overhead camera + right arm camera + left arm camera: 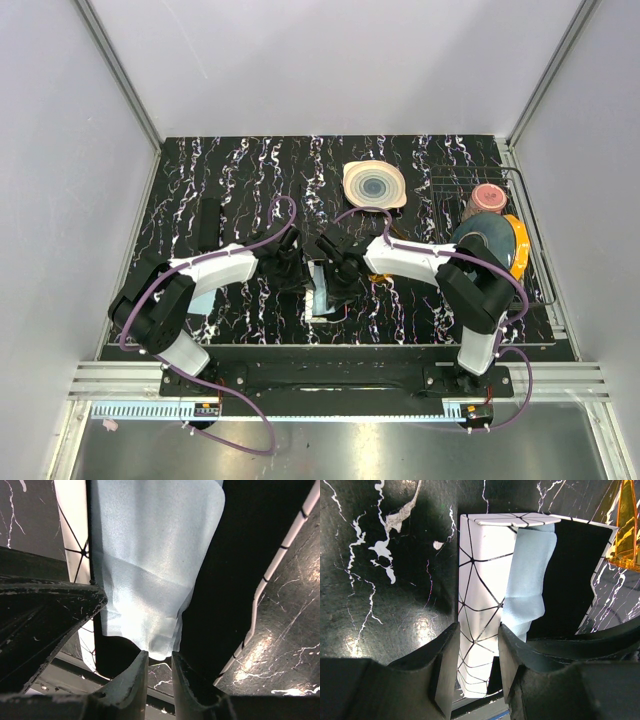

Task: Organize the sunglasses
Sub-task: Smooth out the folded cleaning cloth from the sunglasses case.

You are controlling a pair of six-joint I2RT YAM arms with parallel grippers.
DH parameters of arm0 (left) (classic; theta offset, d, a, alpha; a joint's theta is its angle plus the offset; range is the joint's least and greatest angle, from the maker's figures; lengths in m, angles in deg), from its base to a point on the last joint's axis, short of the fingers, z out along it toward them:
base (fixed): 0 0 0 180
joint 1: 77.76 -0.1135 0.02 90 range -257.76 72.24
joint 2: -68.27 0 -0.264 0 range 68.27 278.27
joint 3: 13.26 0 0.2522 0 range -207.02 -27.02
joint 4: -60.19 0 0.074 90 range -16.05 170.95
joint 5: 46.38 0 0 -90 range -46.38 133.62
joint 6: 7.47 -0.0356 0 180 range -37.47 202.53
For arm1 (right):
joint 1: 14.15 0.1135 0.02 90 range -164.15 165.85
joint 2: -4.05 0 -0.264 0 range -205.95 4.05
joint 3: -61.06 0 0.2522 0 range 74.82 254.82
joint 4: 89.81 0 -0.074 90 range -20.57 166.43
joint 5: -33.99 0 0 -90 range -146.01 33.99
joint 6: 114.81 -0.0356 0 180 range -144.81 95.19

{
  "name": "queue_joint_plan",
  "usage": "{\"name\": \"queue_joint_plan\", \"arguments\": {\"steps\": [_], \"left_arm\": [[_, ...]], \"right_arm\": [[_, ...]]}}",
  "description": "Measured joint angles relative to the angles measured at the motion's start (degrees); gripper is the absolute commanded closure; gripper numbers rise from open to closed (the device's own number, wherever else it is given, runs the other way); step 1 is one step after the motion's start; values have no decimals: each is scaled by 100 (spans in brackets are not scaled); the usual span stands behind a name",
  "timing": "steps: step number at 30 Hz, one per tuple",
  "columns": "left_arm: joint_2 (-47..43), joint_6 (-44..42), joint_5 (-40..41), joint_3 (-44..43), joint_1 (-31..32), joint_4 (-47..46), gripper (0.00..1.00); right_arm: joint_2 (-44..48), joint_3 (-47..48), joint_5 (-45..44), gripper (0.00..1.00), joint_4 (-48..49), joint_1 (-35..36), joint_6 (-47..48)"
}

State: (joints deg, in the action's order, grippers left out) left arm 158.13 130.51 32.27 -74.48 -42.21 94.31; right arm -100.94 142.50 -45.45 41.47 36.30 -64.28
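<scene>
While the left gripper point(479, 630) clasps the white box point(480, 575) at lower centre, the right gripper point(160, 656) has its fingers nearly together at the lower edge of the blue cloth point(150, 555), grip impossible to tell; the sunglasses point(626, 530) sit upper right, beyond the box.

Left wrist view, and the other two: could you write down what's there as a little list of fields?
white case: open, black inside
blue cloth: lying in the case
sunglasses: amber, outside the case, only partly in view
left gripper: closed on the case's white wall
right gripper: at the cloth's near end, fingers close together, grip unclear
ringed plate: farther back, apart from the arms
</scene>
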Motion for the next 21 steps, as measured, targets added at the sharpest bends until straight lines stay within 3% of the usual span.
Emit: {"name": "queue_joint_plan", "arguments": {"steps": [9, 21], "left_arm": [[0, 0, -4, 26, 0, -44, 60], [0, 0, -4, 26, 0, -46, 61]], "right_arm": [[0, 0, -44, 77, 2, 20, -4], [0, 0, -116, 97, 15, 24, -70]]}}
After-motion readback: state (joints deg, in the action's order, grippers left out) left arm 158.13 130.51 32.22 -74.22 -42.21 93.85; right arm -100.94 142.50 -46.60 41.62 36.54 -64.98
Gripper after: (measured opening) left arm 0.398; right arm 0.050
